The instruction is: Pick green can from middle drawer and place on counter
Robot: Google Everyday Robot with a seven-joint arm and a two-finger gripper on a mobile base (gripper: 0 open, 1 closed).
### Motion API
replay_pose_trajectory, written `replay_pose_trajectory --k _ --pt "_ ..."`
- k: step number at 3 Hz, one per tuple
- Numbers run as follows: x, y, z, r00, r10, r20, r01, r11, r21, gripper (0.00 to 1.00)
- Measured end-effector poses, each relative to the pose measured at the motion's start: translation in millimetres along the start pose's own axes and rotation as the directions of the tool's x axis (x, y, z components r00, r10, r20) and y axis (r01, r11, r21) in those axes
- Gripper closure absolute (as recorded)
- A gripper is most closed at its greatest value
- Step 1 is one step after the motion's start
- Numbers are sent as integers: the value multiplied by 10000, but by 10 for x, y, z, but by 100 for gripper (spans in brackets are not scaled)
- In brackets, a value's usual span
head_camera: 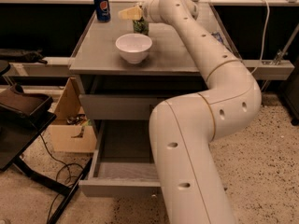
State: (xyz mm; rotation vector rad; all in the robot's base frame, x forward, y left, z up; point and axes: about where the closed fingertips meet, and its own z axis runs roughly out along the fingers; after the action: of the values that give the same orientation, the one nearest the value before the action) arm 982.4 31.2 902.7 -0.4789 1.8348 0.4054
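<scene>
The green can (140,26) stands upright on the counter (173,55), just behind the white bowl (134,47). My gripper (131,13) is at the upper part of the can; I cannot tell if it touches the can. My arm (205,125) rises in front of the cabinet and reaches back over the counter. The middle drawer (122,149) is pulled out low down. The part of its grey floor that shows is bare, and my arm hides its right side.
A blue Pepsi can (101,6) stands at the counter's back left corner. A closed grey drawer front (114,107) sits above the open drawer. A cardboard box (70,125) and a black stand (21,125) with cables are on the floor to the left.
</scene>
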Motion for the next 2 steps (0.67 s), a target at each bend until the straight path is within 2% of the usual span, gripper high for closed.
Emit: replay_pose_trajectory --k 1,2 --pt "-46 18 -65 9997 198 123 -193 9991 -379 0" --pt "-397 -177 -690 9987 187 479 -134 9940 -1090 0"
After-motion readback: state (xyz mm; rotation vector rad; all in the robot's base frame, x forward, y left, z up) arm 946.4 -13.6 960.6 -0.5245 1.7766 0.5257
